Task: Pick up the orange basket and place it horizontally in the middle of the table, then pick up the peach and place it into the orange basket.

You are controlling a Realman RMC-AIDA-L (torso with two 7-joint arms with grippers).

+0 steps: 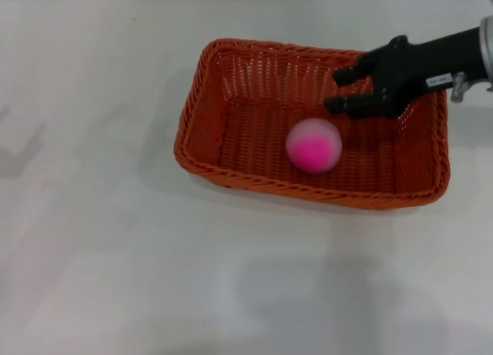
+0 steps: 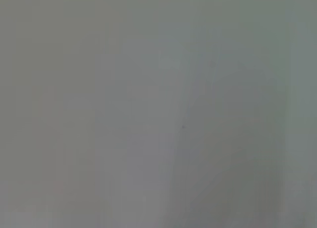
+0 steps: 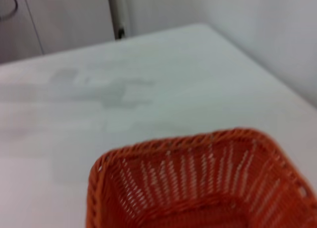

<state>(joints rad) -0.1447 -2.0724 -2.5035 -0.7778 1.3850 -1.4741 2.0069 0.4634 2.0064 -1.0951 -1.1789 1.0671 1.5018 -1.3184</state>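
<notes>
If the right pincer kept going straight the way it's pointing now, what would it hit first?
Probably the burnt orange woven basket's far left wall. The right pincer, open, points leftward over the basket; the pink ball-like peach lies nearer the camera, off that line. Height is unclear, so it might clear the rim.

A pale wall (image 3: 257, 35) fills the upper right of the right wrist view. At upper left stand light cabinet doors (image 3: 54, 20), a dark cable (image 3: 11, 8) looping in the corner. Lighting is soft and even.
</notes>
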